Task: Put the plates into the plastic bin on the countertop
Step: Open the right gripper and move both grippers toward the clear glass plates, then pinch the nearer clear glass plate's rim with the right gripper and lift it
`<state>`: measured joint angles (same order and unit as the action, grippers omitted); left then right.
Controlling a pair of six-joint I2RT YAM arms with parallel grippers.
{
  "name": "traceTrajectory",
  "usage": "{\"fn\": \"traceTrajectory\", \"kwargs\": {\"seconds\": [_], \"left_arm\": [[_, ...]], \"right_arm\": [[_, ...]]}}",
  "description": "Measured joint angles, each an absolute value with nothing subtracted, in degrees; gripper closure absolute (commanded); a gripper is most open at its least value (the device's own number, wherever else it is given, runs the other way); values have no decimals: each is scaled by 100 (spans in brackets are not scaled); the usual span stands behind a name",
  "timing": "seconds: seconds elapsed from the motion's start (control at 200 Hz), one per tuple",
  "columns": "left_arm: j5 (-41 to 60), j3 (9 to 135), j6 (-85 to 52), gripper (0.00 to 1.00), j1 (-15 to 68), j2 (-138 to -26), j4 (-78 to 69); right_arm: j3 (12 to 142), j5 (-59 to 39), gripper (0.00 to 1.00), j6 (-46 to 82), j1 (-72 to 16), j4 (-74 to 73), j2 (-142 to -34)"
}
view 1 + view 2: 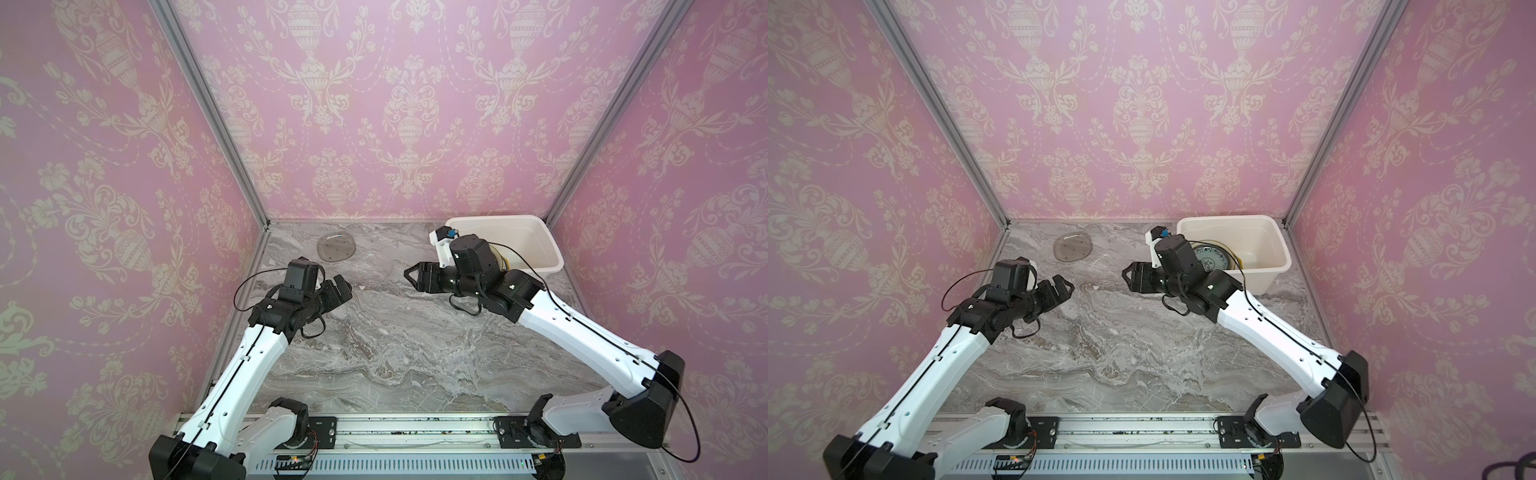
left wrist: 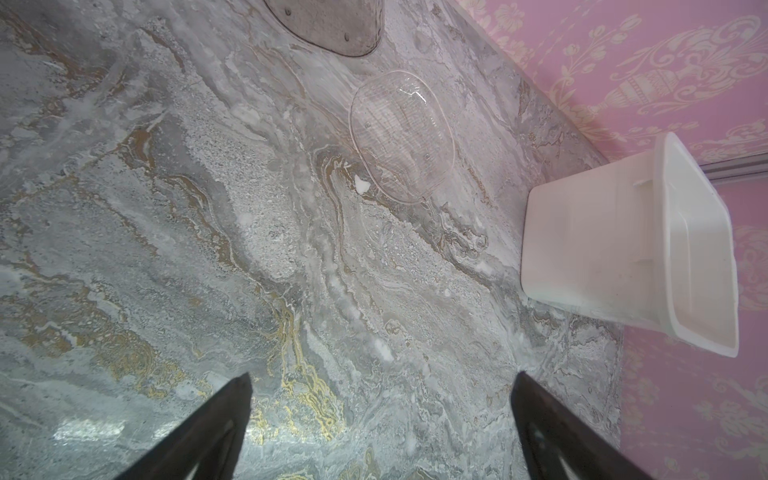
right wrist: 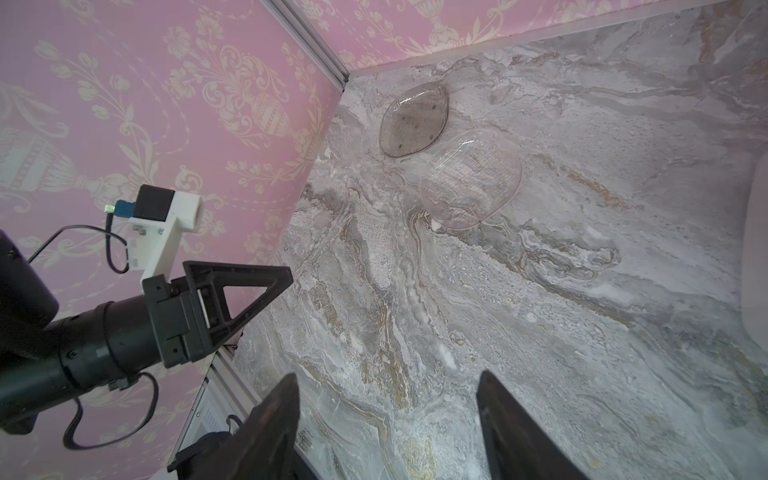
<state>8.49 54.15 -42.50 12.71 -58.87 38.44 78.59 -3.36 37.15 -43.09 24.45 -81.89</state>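
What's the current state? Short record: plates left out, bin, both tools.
countertop: smoky plate and clear plate, flat, side by side
plastic bin: back right, upright, blue-patterned plate inside
left tool: open, empty
right tool: open, empty, near bin
still to place: two plates

The grey marble-look surface [image 1: 415,353] carries a smoky glass plate [image 1: 337,248] lying flat near its far edge. A clear glass plate [image 2: 401,137] lies just beside it, rims perhaps touching. A white plastic bin [image 1: 540,245] stands in the far right corner.
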Motion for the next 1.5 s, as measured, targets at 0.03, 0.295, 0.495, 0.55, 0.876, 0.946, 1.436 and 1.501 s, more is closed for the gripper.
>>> {"fn": "traceTrajectory", "kwargs": {"seconds": [0.03,0.295,0.495,0.55,0.876,0.946,1.436,1.501], "left_arm": [[864,5345,-4250,1,1223,-5857,3833],[1116,4974,-4182,1,709,-5776,3717],[1367,4834,-4136,1,497,-5977,3446],[1455,4805,-4136,1,447,-6099,3354],[1686,4772,-4112,1,255,-6635,2982],[1732,4772,-4093,1,220,-6733,2934],[1903,4772,-3835,1,67,-7286,2768],[1920,4775,-3804,1,45,-7286,2770]], "right_arm": [[7961,-266,33,3739,-4351,2447,-8366],[8676,318,33,3844,-4401,2467,-9749],[9050,355,35,3931,-4366,2458,-10763],[9122,281,37,3981,-4338,2445,-11019],[9441,-285,45,4510,-3848,2038,-12197],[9524,-364,46,4602,-3754,1879,-12368],[10022,-727,63,5127,-3649,1100,-13308],[10047,-729,66,5194,-3649,1048,-13340]]}}
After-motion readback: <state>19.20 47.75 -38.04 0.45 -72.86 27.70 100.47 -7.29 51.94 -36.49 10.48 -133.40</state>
